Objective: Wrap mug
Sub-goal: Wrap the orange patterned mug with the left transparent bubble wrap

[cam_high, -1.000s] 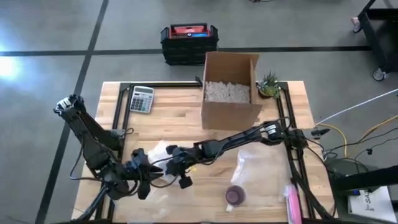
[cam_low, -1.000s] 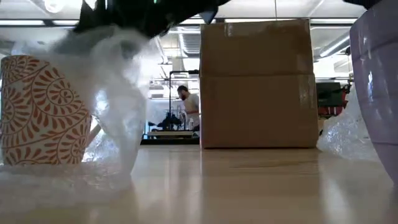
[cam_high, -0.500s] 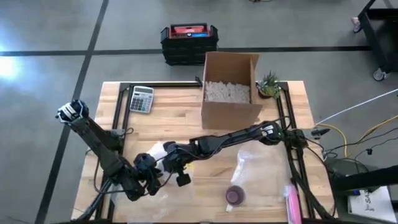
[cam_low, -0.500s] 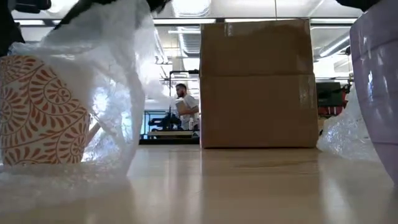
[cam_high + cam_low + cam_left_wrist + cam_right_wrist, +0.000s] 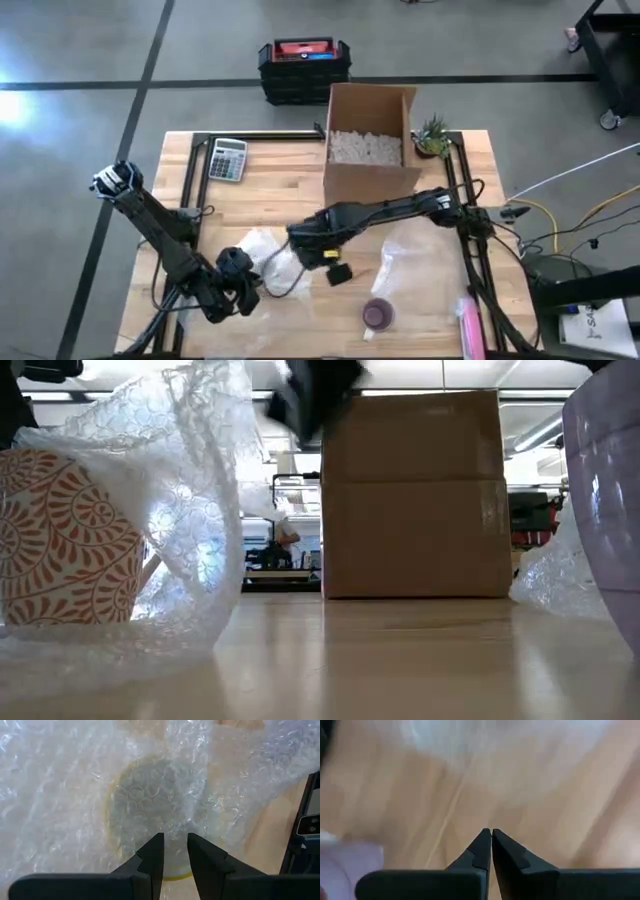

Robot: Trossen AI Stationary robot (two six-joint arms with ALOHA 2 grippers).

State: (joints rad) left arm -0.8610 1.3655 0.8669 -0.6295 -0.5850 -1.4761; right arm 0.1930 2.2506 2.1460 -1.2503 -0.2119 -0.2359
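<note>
An orange-patterned mug point(image 5: 65, 540) stands upright at the table's near left, its mouth point(image 5: 145, 810) seen through the bubble wrap point(image 5: 268, 258) draped over it. The wrap's free side rises beside the mug point(image 5: 190, 500). My left gripper point(image 5: 240, 285) is right over the mug, open. My right gripper point(image 5: 336, 270) is shut with nothing in it, above bare table to the right of the wrap. My left gripper has its two fingers apart above the bubble wrap point(image 5: 186, 822), over the near side of the mug's mouth. The fingers come from above, pointing down. The wrap lies slack over the mug, which stands on the table.
A purple mug point(image 5: 378, 315) stands near the front edge, with a second sheet of bubble wrap point(image 5: 415, 265) beside it and a pink object point(image 5: 468, 325) at the near right. A cardboard box point(image 5: 370, 150) of packing fill, a calculator point(image 5: 227, 158) and a small plant point(image 5: 433, 135) sit at the back.
My right gripper has gone from the wrap toward the table's right, and the wrap is no longer in it. The flap of wrap that it had lifted over the mug now stands up beside the mug by itself. My left gripper has shifted slightly over the mug.
</note>
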